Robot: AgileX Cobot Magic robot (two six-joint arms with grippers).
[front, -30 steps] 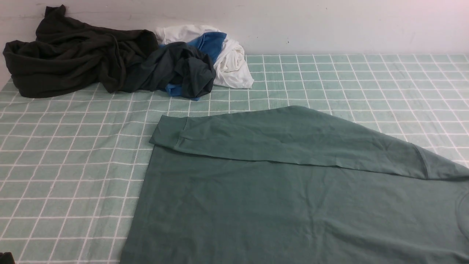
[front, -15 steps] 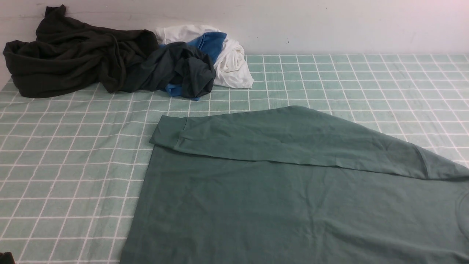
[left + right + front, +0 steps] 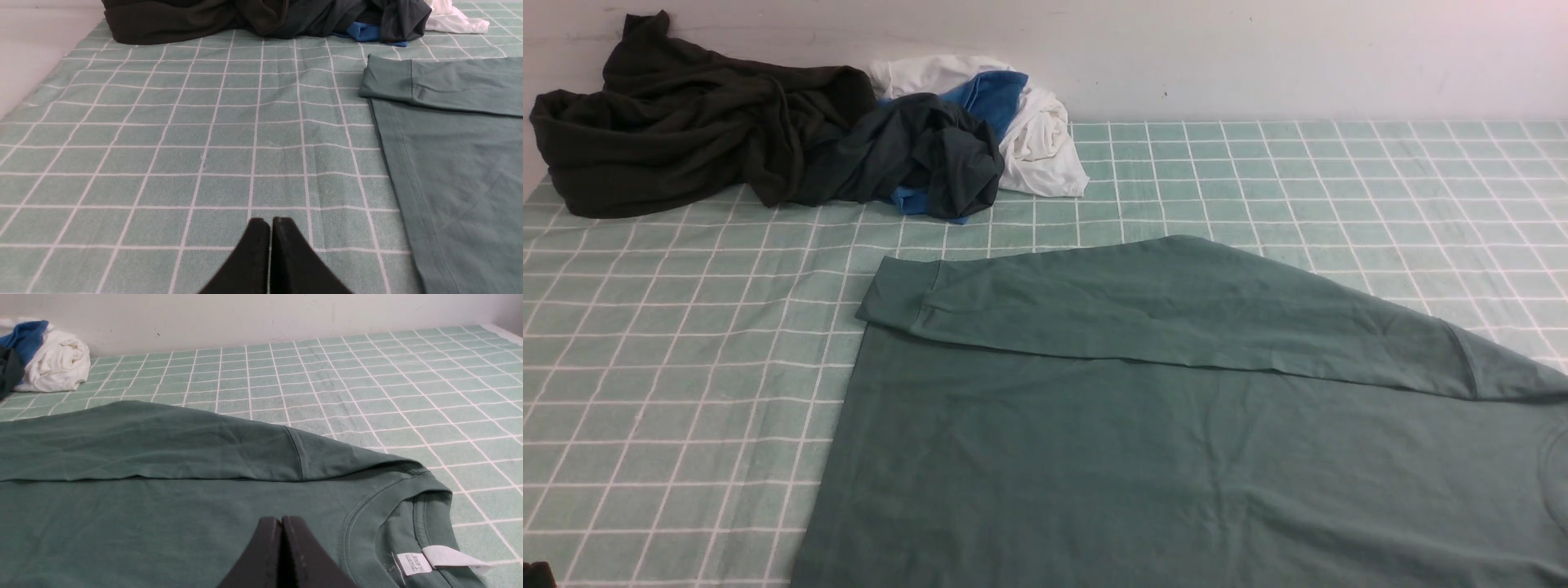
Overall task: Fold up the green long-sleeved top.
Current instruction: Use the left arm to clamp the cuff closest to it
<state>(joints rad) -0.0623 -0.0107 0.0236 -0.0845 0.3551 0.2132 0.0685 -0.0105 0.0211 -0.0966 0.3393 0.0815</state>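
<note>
The green long-sleeved top [image 3: 1143, 457] lies flat on the checked cloth, filling the near right of the front view. One sleeve [image 3: 1176, 318] is folded across its body, with the cuff [image 3: 894, 294] pointing left. The neckline and white label [image 3: 412, 563] show in the right wrist view. My left gripper [image 3: 270, 222] is shut and empty over bare cloth, left of the top's hem [image 3: 392, 163]. Above the top's body [image 3: 163, 522], beside the neckline, my right gripper [image 3: 281, 520] is shut with nothing in it. Only a dark tip of my left gripper shows in the front view, at the bottom left corner.
A heap of clothes sits at the back left against the wall: a very dark bulky garment [image 3: 678, 131], a blackish-green one [image 3: 915, 155], a blue piece [image 3: 992, 94] and a white one [image 3: 1037, 139]. The checked cloth [image 3: 1339, 180] covers the table; its left edge [image 3: 36, 94] shows.
</note>
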